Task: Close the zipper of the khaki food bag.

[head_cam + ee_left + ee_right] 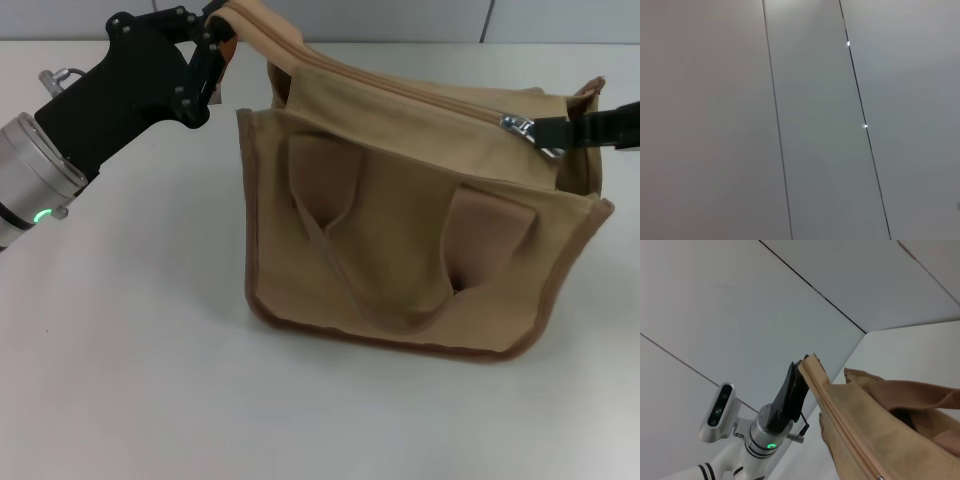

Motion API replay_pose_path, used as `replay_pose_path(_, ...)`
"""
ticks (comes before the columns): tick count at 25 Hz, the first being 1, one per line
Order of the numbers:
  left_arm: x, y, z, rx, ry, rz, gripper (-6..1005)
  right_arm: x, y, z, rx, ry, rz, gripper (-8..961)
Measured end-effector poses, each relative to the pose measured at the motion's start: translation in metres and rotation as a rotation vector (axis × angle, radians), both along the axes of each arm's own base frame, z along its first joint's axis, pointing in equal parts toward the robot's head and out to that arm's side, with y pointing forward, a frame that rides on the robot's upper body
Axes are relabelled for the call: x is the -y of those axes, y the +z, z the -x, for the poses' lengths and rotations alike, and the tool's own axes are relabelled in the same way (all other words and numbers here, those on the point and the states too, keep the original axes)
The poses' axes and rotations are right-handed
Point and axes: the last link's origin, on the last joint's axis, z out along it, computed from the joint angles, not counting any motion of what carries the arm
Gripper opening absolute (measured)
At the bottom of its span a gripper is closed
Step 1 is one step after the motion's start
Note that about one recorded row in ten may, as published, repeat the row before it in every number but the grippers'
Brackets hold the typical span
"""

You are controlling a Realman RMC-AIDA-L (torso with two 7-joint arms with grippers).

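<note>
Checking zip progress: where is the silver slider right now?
In the head view the slider sits near the right end of the khaki food bag, at the right gripper; the left gripper holds the opposite end.

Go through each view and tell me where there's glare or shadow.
Head view: soft, even light; the khaki food bag casts faint shadow on the table; the zipper slider glints. Left wrist view: only wall panels, two bright specks on a seam. Right wrist view: evenly lit, no glare.
</note>
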Motion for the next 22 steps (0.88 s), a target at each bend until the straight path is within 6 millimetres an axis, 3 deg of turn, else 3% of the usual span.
replay_pose_path(22, -0.001, 0.001, 0.005, 0.007, 0.032, 0.0, 86, 0.017, 0.017, -0.025, 0.001, -0.024, -0.025, 41)
